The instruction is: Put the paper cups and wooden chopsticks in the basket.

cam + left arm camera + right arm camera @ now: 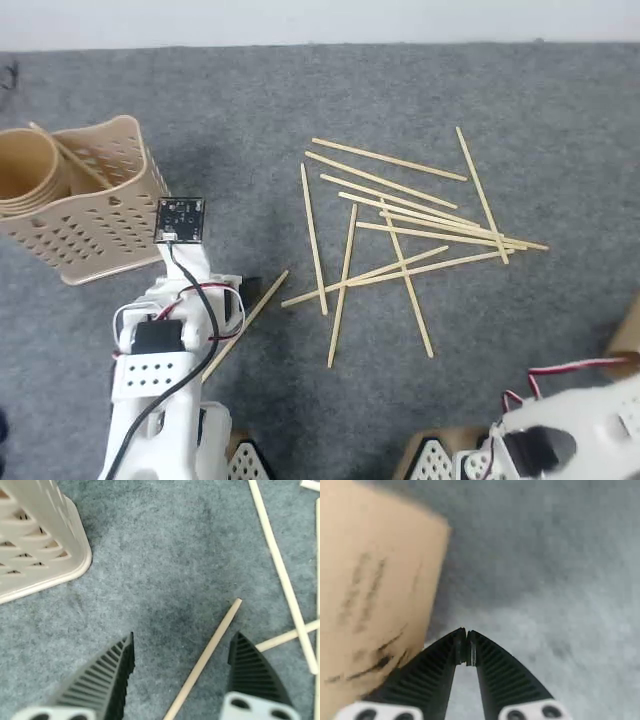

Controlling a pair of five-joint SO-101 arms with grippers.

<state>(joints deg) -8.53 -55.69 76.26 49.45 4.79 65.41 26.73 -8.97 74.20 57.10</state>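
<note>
The tan slotted basket (100,215) stands at the far left with stacked paper cups (28,170) and one chopstick in it. Several wooden chopsticks (400,215) lie scattered across the middle of the grey mat. One chopstick (248,322) lies apart beside the left arm (170,340). In the left wrist view this chopstick (207,655) lies on the mat between the fingers of my open left gripper (182,642), nearer one finger. The basket's corner (47,555) is just beyond. My right gripper (466,647) is shut on nothing, low over the mat, beside a tan object (375,595).
The right arm (570,430) sits at the bottom right corner. A tan object (630,335) pokes in at the right edge; I cannot tell what it is. Bare mat lies between the basket and the chopstick pile.
</note>
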